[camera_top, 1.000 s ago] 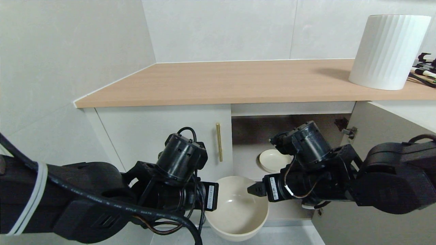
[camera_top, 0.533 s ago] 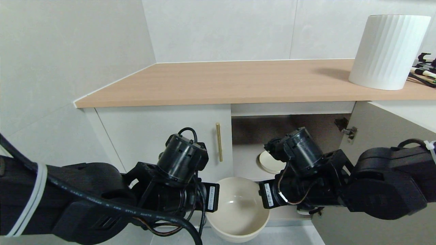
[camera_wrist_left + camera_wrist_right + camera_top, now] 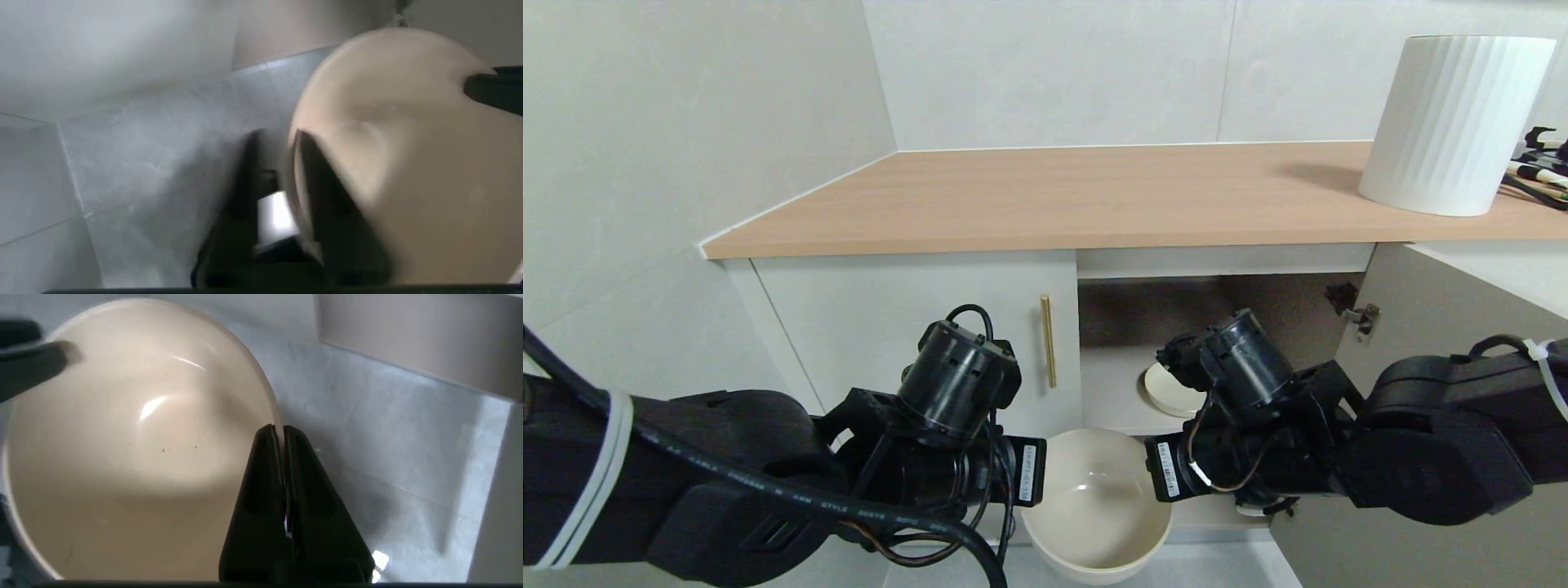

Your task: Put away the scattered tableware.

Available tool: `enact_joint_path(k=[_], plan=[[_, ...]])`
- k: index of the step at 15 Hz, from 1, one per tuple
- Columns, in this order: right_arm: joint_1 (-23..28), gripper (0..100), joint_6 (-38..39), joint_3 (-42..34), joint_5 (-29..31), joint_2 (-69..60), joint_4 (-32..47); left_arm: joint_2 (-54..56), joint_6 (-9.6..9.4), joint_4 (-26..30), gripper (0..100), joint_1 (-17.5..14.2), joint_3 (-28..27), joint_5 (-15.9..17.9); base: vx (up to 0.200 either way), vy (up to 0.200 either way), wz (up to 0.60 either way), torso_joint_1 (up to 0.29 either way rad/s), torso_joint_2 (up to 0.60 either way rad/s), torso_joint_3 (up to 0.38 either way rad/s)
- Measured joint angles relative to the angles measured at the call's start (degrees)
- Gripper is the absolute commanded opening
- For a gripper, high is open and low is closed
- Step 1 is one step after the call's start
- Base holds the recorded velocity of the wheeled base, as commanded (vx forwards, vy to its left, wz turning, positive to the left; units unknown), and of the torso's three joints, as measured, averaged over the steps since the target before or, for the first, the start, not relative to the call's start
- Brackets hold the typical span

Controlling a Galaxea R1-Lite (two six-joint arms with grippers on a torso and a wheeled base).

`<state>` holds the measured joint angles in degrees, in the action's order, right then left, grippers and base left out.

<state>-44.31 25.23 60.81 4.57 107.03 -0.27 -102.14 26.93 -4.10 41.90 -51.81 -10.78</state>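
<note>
On bowl (image 3: pixel 1094 514) rim now: right gripper (image 3: pixel 283 445)

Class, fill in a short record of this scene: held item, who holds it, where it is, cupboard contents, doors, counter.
Held item: cream bowl, upright, empty
Holder: right gripper on its right rim
Position: held low, in front of the cupboard
In cupboard: one pale plate on the shelf
Doors: left door shut; right door open
On counter: white ribbed container, far right
</note>
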Motion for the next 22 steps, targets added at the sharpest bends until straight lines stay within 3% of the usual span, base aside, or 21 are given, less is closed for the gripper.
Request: enact_joint_path(k=[7,10,22], plan=[[0.1,0,0.2,0.0,0.3,0.7,-0.4,0.5,0.17,-2.6,100,-0.1,0.5,-1.4,0.000,0.000,0.00,0.000,0.00,0.000],[3.0,0,0.3,-0.3,0.6,2.6,-2.9,0.4,0.20,-2.6,100,-0.2,0.5,-1.4,0.000,0.000,0.00,0.000,0.00,0.000],[18.0,0,1.3,-2.4,5.5,14.0,-30.6,0.8,0.20,-2.5,100,-0.4,0.5,-2.2,0.000,0.000,0.00,0.000,0.00,0.000]])
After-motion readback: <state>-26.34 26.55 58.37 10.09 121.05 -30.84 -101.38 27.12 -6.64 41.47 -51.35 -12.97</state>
